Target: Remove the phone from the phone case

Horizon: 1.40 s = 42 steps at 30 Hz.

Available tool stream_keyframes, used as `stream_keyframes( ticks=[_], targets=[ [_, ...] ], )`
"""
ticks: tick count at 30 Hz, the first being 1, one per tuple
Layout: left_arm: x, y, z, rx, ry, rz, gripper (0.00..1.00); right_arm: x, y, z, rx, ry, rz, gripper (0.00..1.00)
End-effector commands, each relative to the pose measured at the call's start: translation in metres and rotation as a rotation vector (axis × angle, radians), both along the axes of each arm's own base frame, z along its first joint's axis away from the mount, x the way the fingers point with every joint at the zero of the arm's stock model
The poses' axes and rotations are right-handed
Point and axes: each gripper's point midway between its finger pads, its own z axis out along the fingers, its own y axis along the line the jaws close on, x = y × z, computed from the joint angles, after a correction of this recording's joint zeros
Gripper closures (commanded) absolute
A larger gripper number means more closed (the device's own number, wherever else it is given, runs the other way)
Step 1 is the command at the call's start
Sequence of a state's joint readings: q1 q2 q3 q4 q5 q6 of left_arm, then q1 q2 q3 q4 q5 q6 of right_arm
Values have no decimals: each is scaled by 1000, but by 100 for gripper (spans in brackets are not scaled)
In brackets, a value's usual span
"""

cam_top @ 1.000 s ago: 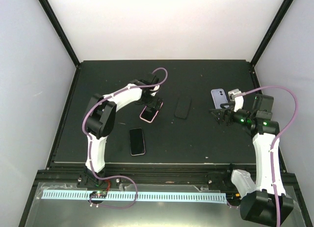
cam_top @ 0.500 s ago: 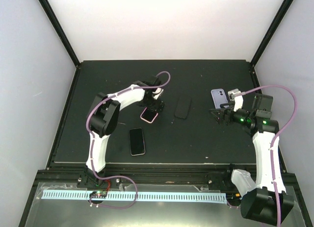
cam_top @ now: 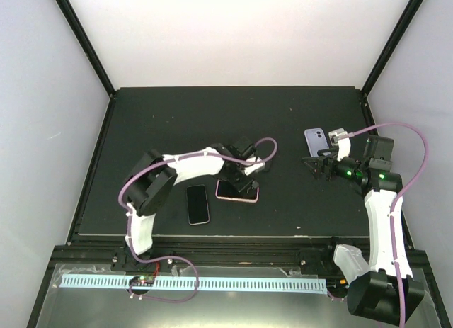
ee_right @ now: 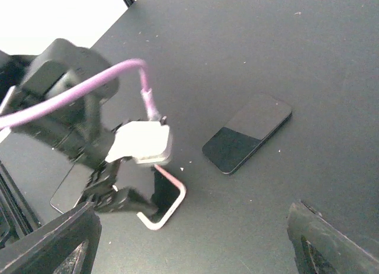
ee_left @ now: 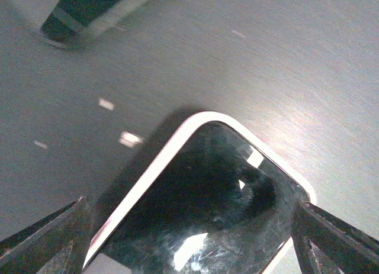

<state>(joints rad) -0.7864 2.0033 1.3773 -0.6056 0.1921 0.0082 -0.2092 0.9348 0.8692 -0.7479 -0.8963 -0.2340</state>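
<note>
A phone in a pink case [cam_top: 239,192] lies near the table's middle, screen up. My left gripper [cam_top: 237,181] is closed on it across its width. In the left wrist view the dark screen and pale case rim [ee_left: 201,197] fill the space between my fingers [ee_left: 41,241], which touch both long edges. In the right wrist view the cased phone [ee_right: 169,197] looks tilted up under the left gripper [ee_right: 118,194]. My right gripper [cam_top: 316,165] hovers at the right, open and empty, far from the phone; it also shows in the right wrist view [ee_right: 189,250].
A bare black phone [cam_top: 198,204] lies left of the cased one. Another black slab [ee_right: 249,134] lies behind it, mostly hidden under the left wrist in the top view. A purple phone [cam_top: 316,139] lies just behind my right gripper. Enclosure walls surround the black table [cam_top: 141,115].
My left gripper has swung right and toward the near edge, carrying the pink-cased phone with it and turning it to lie crosswise. The right arm has not moved.
</note>
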Motion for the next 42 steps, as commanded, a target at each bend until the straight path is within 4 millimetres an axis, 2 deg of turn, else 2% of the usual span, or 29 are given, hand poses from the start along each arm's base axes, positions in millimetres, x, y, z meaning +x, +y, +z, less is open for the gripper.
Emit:
stream_keyframes(
  ticks=[1,5,7,11,15,20,27,36,39,42],
  targets=[
    [-24,-4,44,-74,-60,-35,9,1,1,10,-11,-41,16,13],
    [-22,17,74,-130,-133,181,8,0,1,10,-10,-42,20,14],
    [-27,35,80,-159,-129,331,4,0,2,10,-11,-43,20,14],
    [-48,65,61,-163,-39,557,1,0,2,11,-10,-45,21,13],
    [-66,78,46,-190,57,725,1,0,2,10,-4,-38,25,13],
    [-79,63,36,-269,158,808,1,1,2,10,-6,-36,23,13],
    [-76,31,24,-314,253,796,1,1,1,9,-9,-35,21,13],
    [-46,2,23,-298,215,807,1,0,1,10,-17,-39,18,13],
    [-26,-2,23,-236,141,809,1,0,1,11,-17,-39,18,13],
    [-16,-7,17,-153,110,803,1,0,0,11,-19,-38,18,13]
  ],
)
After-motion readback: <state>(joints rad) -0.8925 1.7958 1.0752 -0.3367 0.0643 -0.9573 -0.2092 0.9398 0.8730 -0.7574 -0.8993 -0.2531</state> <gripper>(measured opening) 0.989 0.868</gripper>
